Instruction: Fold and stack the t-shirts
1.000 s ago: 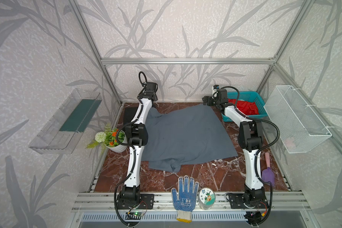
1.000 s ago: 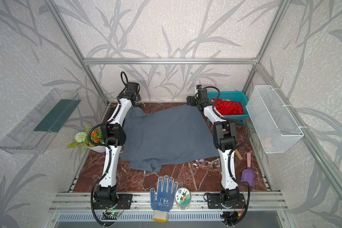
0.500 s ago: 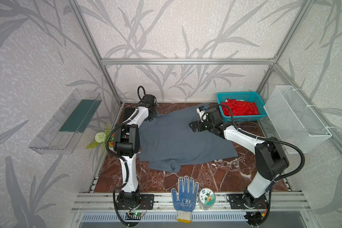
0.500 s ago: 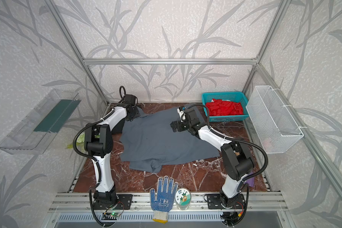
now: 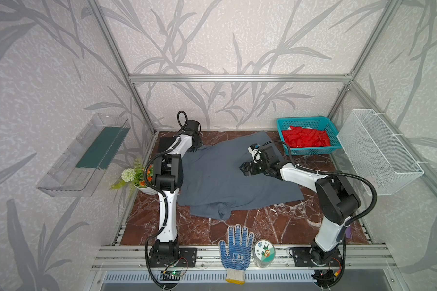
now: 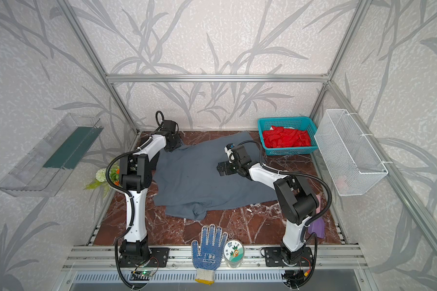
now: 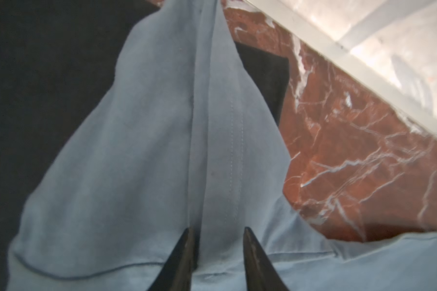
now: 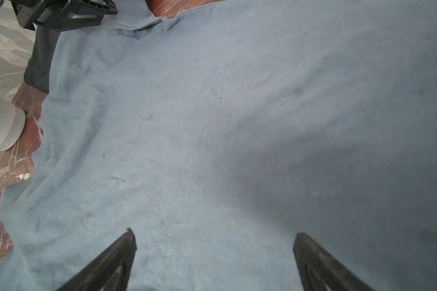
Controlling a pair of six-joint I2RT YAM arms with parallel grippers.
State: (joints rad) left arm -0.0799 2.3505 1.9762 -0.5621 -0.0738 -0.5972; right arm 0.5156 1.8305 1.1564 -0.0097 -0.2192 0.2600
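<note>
Grey t-shirt [image 5: 220, 181]: it is laid nearly flat and unfolded on the desk [image 5: 263, 221]; one sleeve is bunched at the near edge.
Black t-shirt [image 5: 165, 144]: a dark flat piece is seen at the far left corner, partly covered by the grey cloth. How neatly it is folded cannot be told.
Left end effector [image 7: 217, 231]: it is placed at the far left corner of the grey t-shirt. The fingers are drawn close together, and a raised ridge of grey cloth with a stitched hem is between them, not yet pinched.
Right end effector [image 8: 213, 234]: it is held over the right half of the grey t-shirt with the fingers spread wide. Nothing is held; contact with the cloth cannot be told.
Step in hand: the first fold of the grey t-shirt is judged to be only started, with one corner about to be taken.
Next move: a second hold on the far right edge is probably needed, so that the soft cloth is lifted evenly and the black t-shirt is not dragged.
Surroundings: a teal basket [image 5: 305, 121] with red pieces is seen near the far right corner.
</note>
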